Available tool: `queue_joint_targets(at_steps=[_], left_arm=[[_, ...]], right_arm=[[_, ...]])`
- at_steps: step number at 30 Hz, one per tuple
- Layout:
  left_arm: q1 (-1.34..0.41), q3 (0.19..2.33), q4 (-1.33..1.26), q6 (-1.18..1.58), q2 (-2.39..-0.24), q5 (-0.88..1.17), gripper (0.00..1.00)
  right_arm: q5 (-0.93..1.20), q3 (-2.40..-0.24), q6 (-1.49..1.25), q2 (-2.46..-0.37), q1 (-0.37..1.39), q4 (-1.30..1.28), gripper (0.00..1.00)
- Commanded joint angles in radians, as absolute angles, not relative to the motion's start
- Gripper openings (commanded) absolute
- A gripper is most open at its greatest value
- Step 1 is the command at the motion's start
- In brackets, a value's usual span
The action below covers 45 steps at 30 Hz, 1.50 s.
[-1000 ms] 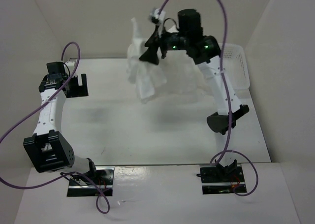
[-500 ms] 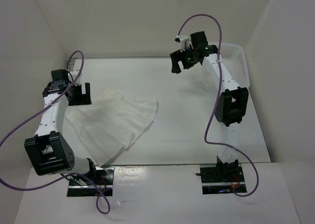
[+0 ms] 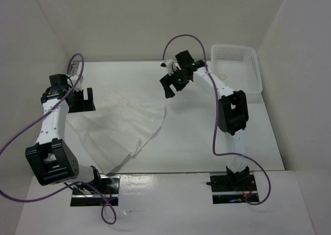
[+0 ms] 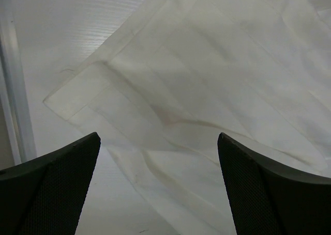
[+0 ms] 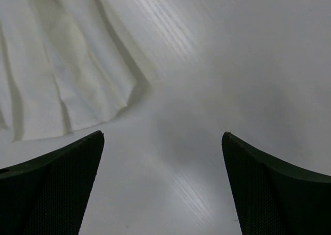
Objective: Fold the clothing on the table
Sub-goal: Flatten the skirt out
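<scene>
The clothing (image 3: 121, 126), a white pleated garment, lies spread flat on the left half of the table (image 3: 207, 142). Its narrow end points toward the near edge. My left gripper (image 3: 81, 98) hovers open over the garment's far left corner. In the left wrist view the clothing (image 4: 207, 90) fills the space beyond the open left gripper (image 4: 158, 157), with a folded hem band at the left. My right gripper (image 3: 170, 85) hangs open above bare table, just past the garment's far right corner. The right wrist view has the clothing's edge (image 5: 62, 80) at upper left and nothing between the right gripper's (image 5: 163, 142) jaws.
A white plastic mesh basket (image 3: 235, 67) stands at the back right corner of the table. White walls enclose the table on three sides. The arm bases and purple cables sit at the near edge.
A second ago the right gripper held the clothing up at the back. The garment has since dropped onto the table's left half, and the right gripper, now open, moved nearer and lower.
</scene>
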<state>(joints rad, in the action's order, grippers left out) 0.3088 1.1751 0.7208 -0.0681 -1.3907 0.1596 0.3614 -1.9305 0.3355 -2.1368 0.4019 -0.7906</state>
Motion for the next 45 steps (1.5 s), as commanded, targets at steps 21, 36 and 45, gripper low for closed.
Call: queue_joint_targets(at_steps=[21, 36, 45], left_arm=[[0.661, 1.220, 0.821, -0.054, -1.338, 0.262, 1.00], [0.672, 1.200, 0.821, -0.091, -1.356, 0.301, 1.00], [0.557, 1.181, 0.761, -0.133, -1.427, 0.347, 0.95]], right_arm=[[0.387, -2.800, 0.385, -2.735, 0.750, -0.928, 0.99], [0.326, -2.878, 0.353, -2.868, 0.769, -0.998, 0.00], [0.138, -2.780, 0.319, -2.719, 0.532, -1.014, 0.00]])
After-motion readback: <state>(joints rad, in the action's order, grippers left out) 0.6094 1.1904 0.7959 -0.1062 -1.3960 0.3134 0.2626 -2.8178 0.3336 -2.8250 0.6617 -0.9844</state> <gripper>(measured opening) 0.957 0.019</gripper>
